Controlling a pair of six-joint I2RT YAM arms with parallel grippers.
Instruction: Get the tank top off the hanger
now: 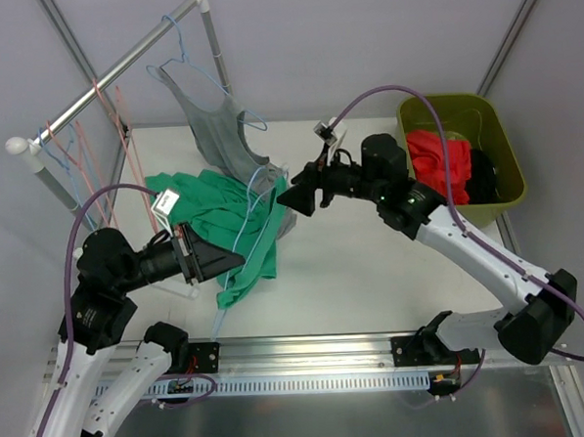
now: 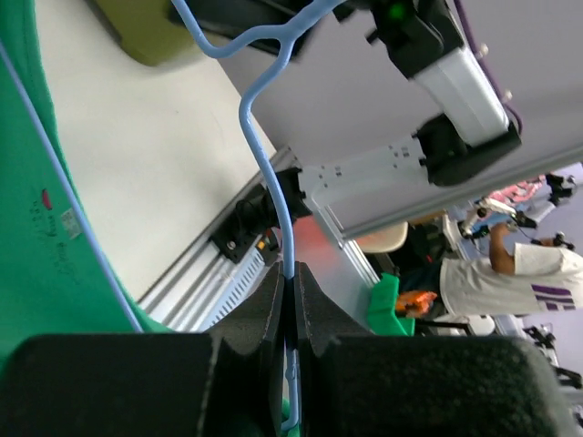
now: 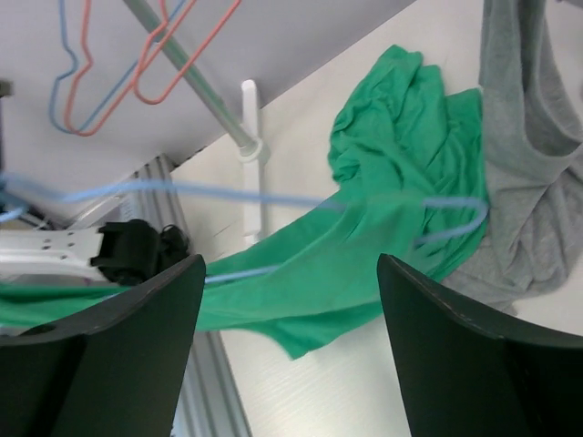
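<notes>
Green tank top [image 1: 223,217] lies heaped on the table [image 1: 373,273], seen from above. At the left wrist, the left gripper [image 2: 291,282] is clenched on the blue hanger [image 2: 267,168], green cloth alongside. At the right wrist, the right gripper [image 3: 290,273] gapes wide above the cloth.

A green tank top [image 1: 218,217] lay crumpled on the white tabletop [image 1: 373,273], with a blue hanger [image 1: 244,231] threaded through it. The left end effector [image 1: 214,262] gripped the hanger in the garment, and the right end effector [image 1: 296,194] sat just beside its right side. Behind, a gray top [image 1: 219,134] hung from the rack [image 1: 117,66]. An olive bin [image 1: 510,163] held red and black clothes.
</notes>
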